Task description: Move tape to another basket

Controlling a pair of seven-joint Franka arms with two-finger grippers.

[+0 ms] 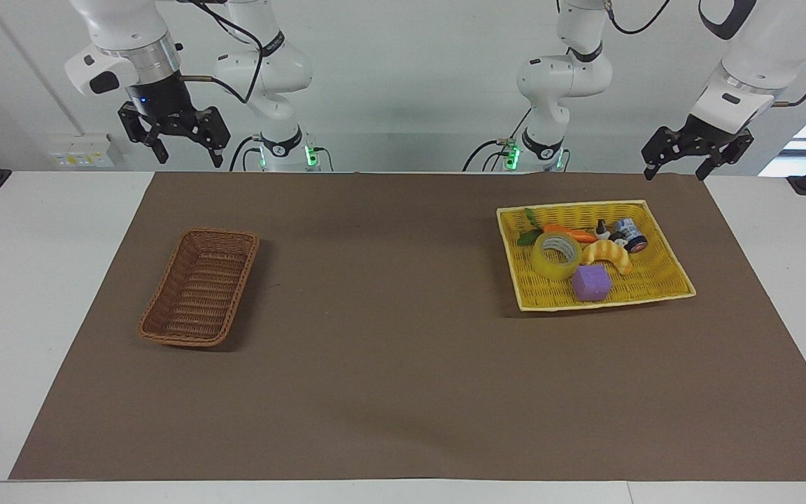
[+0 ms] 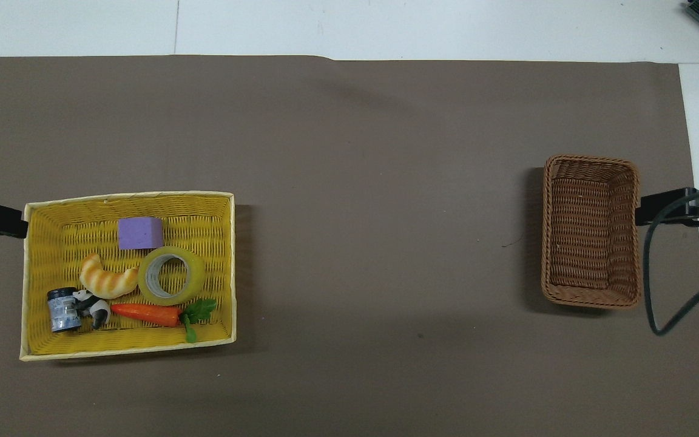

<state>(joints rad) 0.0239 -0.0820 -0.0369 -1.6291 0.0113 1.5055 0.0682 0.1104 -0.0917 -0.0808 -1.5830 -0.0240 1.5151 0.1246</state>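
One translucent yellow packing-tape roll (image 1: 557, 256) is lying flat in the yellow woven tray (image 1: 662, 280); likely light and stiff, it is offering its wall for pinching. Left gripper (image 1: 679, 168) and right gripper (image 1: 185, 153) are hanging wide, empty.

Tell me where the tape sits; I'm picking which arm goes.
The tape lies flat in the yellow tray basket at the left arm's end, between the purple block and the carrot.

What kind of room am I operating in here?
Most likely a robotics lab bench: two white arms mounted at a white table, a brown mat as the work surface, and toy props sorted in a yellow tray.
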